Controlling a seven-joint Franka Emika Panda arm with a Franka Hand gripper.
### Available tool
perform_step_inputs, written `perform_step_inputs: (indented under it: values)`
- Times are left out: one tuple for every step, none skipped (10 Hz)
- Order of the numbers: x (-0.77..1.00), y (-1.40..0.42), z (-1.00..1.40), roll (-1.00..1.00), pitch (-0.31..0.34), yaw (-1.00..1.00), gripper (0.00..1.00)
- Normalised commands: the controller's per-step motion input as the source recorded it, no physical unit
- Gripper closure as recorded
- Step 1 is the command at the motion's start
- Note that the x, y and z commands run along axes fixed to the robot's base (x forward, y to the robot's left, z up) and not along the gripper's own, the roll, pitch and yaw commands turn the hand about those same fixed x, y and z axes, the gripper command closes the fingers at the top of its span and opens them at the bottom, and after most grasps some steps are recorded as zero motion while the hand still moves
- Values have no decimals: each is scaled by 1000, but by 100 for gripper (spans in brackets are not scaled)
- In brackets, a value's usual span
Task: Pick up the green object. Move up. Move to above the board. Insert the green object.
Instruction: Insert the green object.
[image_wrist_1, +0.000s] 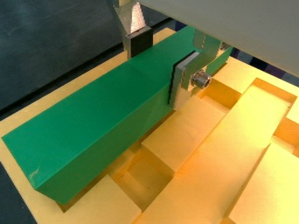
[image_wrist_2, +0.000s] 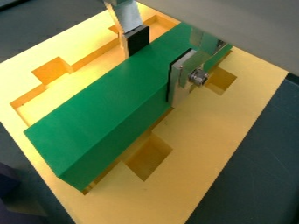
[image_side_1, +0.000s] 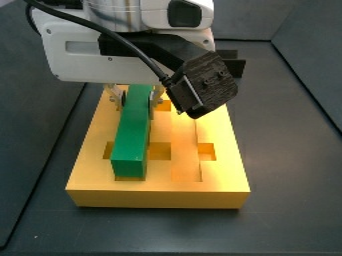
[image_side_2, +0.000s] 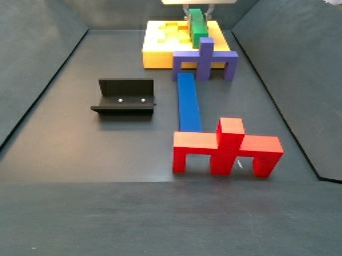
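The green object (image_wrist_1: 105, 122) is a long green bar lying lengthwise on the orange-yellow board (image_wrist_1: 246, 166), along its grooved part. It shows in both wrist views (image_wrist_2: 105, 122) and both side views (image_side_1: 134, 135) (image_side_2: 198, 25). The gripper (image_wrist_1: 162, 59) straddles the bar near its middle, and its silver plates press on both long sides. It is shut on the bar (image_wrist_2: 160, 59). In a side view the gripper (image_side_1: 135, 98) stands over the board (image_side_1: 160, 190). How deep the bar sits I cannot tell.
In a side view a purple block (image_side_2: 207, 68) stands just in front of the board (image_side_2: 160, 45). A blue bar (image_side_2: 189, 100) lies in front of it, then a red piece (image_side_2: 225, 148). The dark fixture (image_side_2: 124, 98) stands on the floor to the left. Dark walls enclose the floor.
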Motion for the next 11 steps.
perform_step_inputs:
  values:
    - [26,0,-149,73,0,40,100]
    - [77,0,-189,104,0,137,100]
    - [103,-26,-177,99,0,134,100]
    - [66,-63,-186,83,0,71,100]
    - [106,-106,-160,91,0,51,100]
    - [169,-117,-157,81,0,17,100]
    - [129,-106,-186,54,0,3,100]
    - [111,-106,-191,34,-11,0,100]
    - [17,0,-220,0,-36,0,100]
    - [0,0,0,-9,0,0,100]
    - [0,0,0,0,0,0,100]
